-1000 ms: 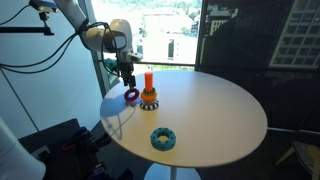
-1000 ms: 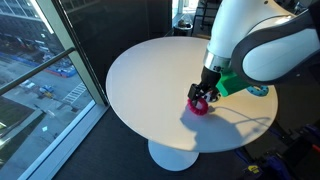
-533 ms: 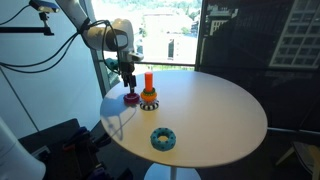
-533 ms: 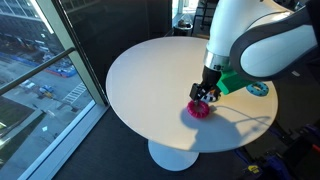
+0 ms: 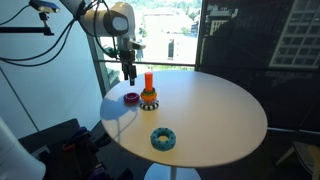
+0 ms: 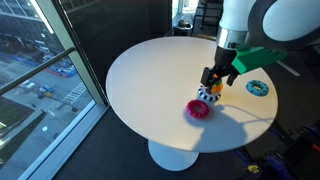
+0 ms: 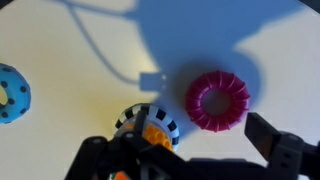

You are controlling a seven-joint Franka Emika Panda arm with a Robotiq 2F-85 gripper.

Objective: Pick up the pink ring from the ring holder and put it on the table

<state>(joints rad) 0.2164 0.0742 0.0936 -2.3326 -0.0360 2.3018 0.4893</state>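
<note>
The pink ring point(image 5: 132, 98) lies flat on the table point(image 5: 210, 110), just beside the ring holder point(image 5: 148, 95). It also shows in an exterior view point(image 6: 199, 109) and in the wrist view point(image 7: 218, 100). The ring holder has an orange peg and stacked rings; it shows in an exterior view point(image 6: 209, 92) and the wrist view point(image 7: 147, 126). My gripper point(image 5: 129, 77) is open and empty, raised above the pink ring, also in an exterior view point(image 6: 218, 79). In the wrist view its fingers point(image 7: 190, 160) straddle the space below the ring.
A teal-blue ring point(image 5: 162, 139) lies on the table away from the holder, also in an exterior view point(image 6: 258, 88) and at the wrist view's left edge point(image 7: 10, 92). The table's edge is close to the pink ring. Windows surround the table.
My gripper lowered the pink ring to the table, let go of it and has risen clear. The ring now lies still on the table.
</note>
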